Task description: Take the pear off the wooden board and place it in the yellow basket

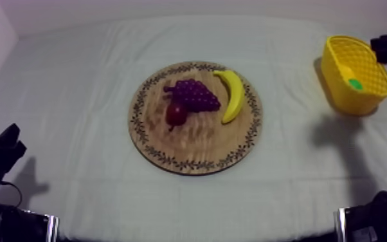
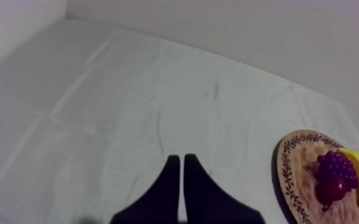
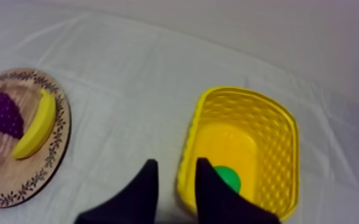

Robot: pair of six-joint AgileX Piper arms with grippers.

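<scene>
Yellow basket [image 3: 277, 155] holding green pear [image 3: 226, 177]; right gripper [image 3: 176, 162] spread, empty, best raised straight clear; left gripper [image 2: 182, 158] closed tight

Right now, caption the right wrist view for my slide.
Right gripper, fingers open, by the yellow basket with the green pear inside; banana and grapes on the wooden board.
</scene>
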